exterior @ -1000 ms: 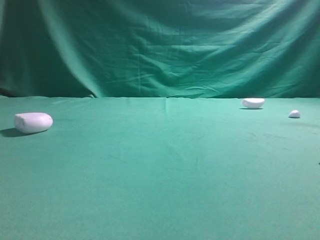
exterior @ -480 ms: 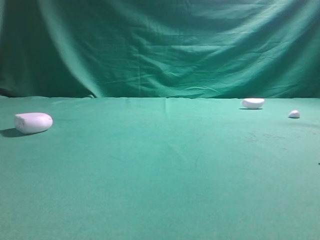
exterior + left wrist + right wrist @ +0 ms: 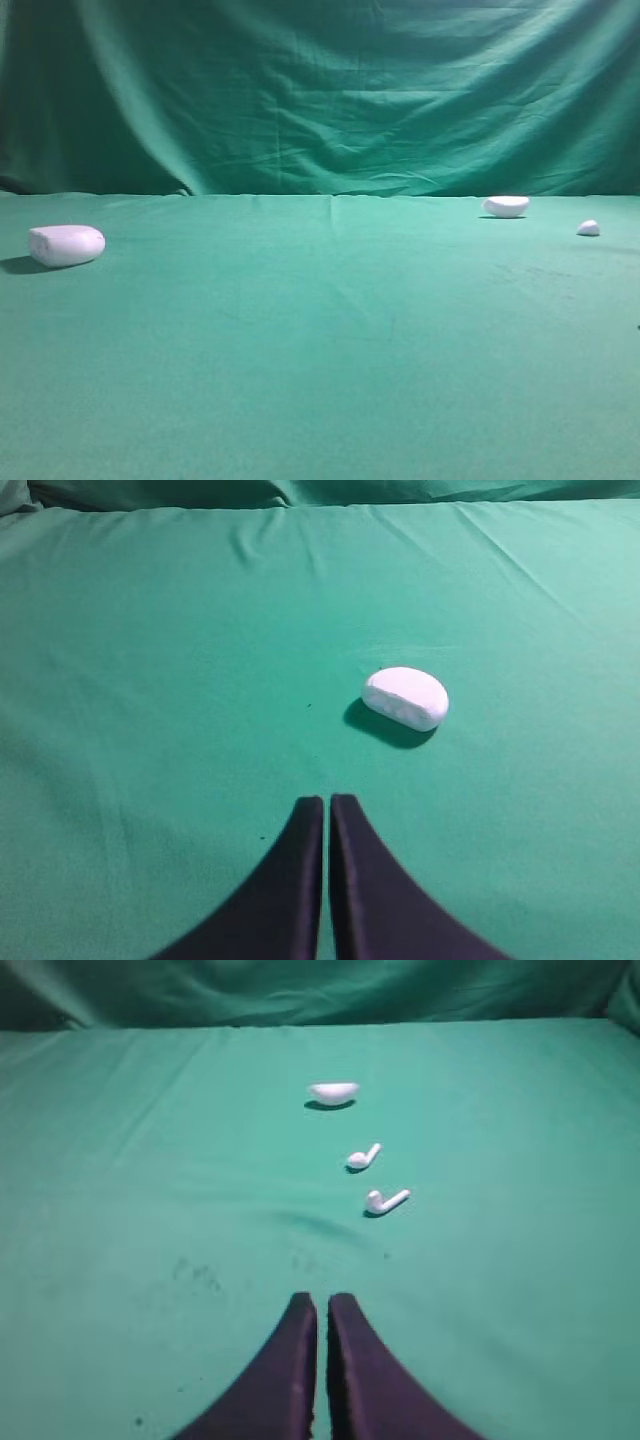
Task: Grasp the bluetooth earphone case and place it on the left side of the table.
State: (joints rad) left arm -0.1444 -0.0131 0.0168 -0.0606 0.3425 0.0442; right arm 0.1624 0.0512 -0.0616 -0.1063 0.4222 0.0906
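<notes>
Nothing has shifted since the earlier frames: all white objects sit where they were, and no arm enters the high view.

Bluetooth earphone case point(image 3: 66, 245) lies on its long side at far left of the counter point(image 3: 320, 350), near the left edge, flatter end facing left, shadow on that side. Left tool point(image 3: 326, 810) hovers low over the cloth, clenched, dark fingers point(image 3: 300, 865) pressed tip to tip, gripping nothing. Case point(image 3: 405, 697) sits ahead of that tool and slightly right, well apart from it. Broad bare cloth right of the case, across the counter's middle.

Far right of the case: white half-oval piece point(image 3: 506, 206) near the counter's back edge, small white lump point(image 3: 589, 228) beyond it. Right tool point(image 3: 321, 1310) likewise clenched and empty, pointing toward the half-oval point(image 3: 333, 1093); two earbuds point(image 3: 364, 1156) point(image 3: 386, 1200) lie between, apart from each other.
</notes>
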